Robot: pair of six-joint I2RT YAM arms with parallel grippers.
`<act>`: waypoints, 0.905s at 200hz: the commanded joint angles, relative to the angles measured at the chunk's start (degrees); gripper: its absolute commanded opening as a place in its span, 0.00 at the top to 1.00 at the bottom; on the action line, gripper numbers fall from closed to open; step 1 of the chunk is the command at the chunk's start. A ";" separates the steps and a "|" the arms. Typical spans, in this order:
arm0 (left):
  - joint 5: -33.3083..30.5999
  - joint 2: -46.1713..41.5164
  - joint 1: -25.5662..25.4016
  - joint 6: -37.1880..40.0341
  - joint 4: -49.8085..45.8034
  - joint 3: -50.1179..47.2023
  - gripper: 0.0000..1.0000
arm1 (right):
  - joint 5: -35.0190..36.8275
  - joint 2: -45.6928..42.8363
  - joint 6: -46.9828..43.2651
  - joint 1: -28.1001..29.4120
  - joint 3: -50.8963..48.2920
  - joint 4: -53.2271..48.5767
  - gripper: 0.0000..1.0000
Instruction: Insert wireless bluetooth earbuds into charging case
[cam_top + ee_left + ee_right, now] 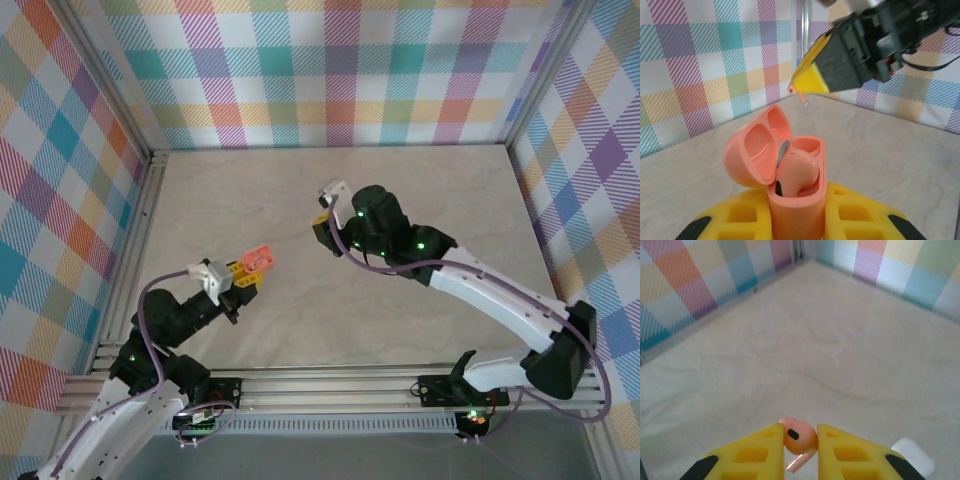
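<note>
Bright, even, diffuse light, only faint shadows on the bench (300, 330); both wrist views soft — sharpest near six o'clock.

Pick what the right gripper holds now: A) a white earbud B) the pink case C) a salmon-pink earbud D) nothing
C: the right wrist view shows a salmon-pink earbud pinched in the right gripper; the open pink case is in the left gripper.
</note>
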 commanded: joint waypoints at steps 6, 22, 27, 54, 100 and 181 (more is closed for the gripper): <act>2.16 6.15 -0.27 -1.12 12.60 0.52 1.00 | 1.53 -3.44 -0.16 -0.14 -1.89 8.17 0.79; 2.33 10.82 -0.27 -1.02 14.25 2.38 1.00 | 0.75 -3.78 -0.99 -0.23 -0.95 8.60 0.79; 2.35 12.12 -0.26 -1.04 14.50 3.08 1.00 | 0.52 -3.68 -1.23 -0.23 -0.60 8.60 0.79; 2.61 18.62 -0.27 -2.02 16.57 6.56 1.00 | -1.53 -3.90 -1.84 -0.31 -0.02 11.49 0.79; 2.06 24.20 -0.42 -6.05 22.36 8.90 1.00 | -3.95 -3.70 -1.78 -0.31 -1.74 18.08 0.79; 2.95 26.43 -0.96 -6.32 24.18 9.52 1.00 | -10.04 -0.63 -2.76 -0.31 -1.44 20.12 0.78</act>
